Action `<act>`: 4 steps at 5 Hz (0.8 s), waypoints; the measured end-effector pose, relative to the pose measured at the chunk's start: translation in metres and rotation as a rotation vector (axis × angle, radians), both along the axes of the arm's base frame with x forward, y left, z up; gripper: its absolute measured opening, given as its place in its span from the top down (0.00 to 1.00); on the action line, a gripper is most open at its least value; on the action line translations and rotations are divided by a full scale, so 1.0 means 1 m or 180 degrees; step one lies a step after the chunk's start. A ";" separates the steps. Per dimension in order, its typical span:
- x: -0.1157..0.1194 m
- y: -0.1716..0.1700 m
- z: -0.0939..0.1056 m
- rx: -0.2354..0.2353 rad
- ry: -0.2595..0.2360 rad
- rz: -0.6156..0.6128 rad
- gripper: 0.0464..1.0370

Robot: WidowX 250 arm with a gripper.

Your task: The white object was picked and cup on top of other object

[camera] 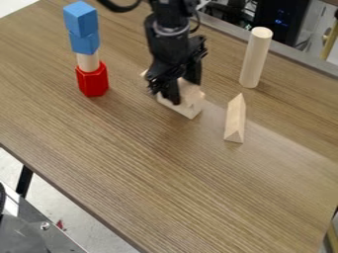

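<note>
Hand [182, 90] pointing down over the upper middle of the table [165, 168], its two fingers standing apart, one nearer the camera, one farther back. Pale wooden block [190, 97] low down between and beneath them, resting on the table; whether the fingers press on it, cannot tell. Part of the block hidden by the hand; a pale corner also pokes out on the hand's left side in the view. This is the whitish piece at the hand. Black arm [169, 42] above, coming in from the top edge, a black cable [120, 7] looping off to its left.

Just right of the block: pale triangular bar [235, 121], lying lengthwise on the table, one three-cornered end toward the camera. Behind that and farther right, a tall pale cylinder [255, 59], upright, apart from the bar.

Left of the hand, well apart from it, a tower: red six-sided block [92, 82] at the base, short pale cylinder [88, 62] on it, then a blue cube [85, 43], then a second blue cube [80, 19] on top, slightly out of line with the one below.

Outward again: dark table leg [24, 181] past the near left edge, grey metal piece [29, 230] in the lower left corner
</note>
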State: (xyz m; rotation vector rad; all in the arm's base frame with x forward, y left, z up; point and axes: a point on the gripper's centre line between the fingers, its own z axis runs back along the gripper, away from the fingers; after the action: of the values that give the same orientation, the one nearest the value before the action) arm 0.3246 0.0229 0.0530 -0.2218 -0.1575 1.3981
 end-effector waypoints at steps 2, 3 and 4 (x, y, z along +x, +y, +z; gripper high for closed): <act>0.019 -0.001 0.001 -0.0077 0.0002 0.0125 0.48; 0.022 -0.002 0.006 -0.0113 0.0029 0.0183 0.48; 0.026 -0.002 0.012 -0.0098 0.0036 0.0196 0.48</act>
State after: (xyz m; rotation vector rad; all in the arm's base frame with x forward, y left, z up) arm 0.3503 0.0207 0.0651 -0.2362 -0.1347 1.4634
